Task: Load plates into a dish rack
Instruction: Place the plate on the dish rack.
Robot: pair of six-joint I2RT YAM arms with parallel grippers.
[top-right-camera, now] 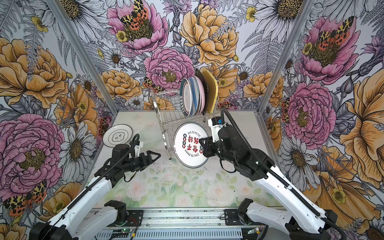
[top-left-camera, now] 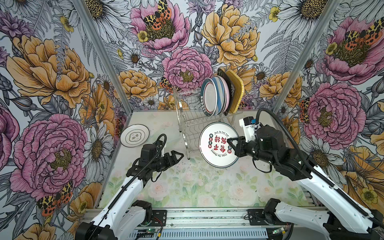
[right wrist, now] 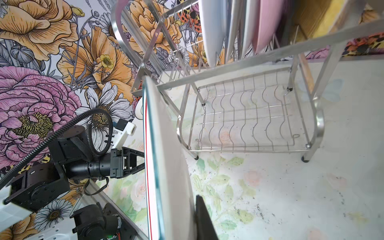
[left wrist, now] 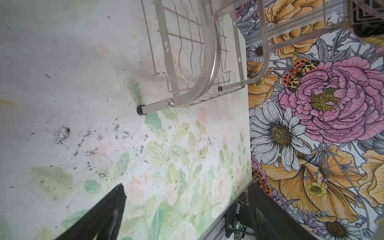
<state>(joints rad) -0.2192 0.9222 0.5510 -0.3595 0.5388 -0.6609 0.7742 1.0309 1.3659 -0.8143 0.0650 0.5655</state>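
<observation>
Right wrist view: our right end effector (top-left-camera: pixel 229 142) pinches the red-lettered plate (right wrist: pixel 172 166) at its rim; it may pivot into the dish rack (right wrist: pixel 320 124). Left end effector (top-left-camera: pixel 179 155) gapes.

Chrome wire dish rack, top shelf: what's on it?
Plates on edge: teal-rimmed white round plate in front, then blue-striped plate, pink plate, a black rounded square and a yellow woven-look square. Each covers the next, so any plate between them is hidden.
</observation>
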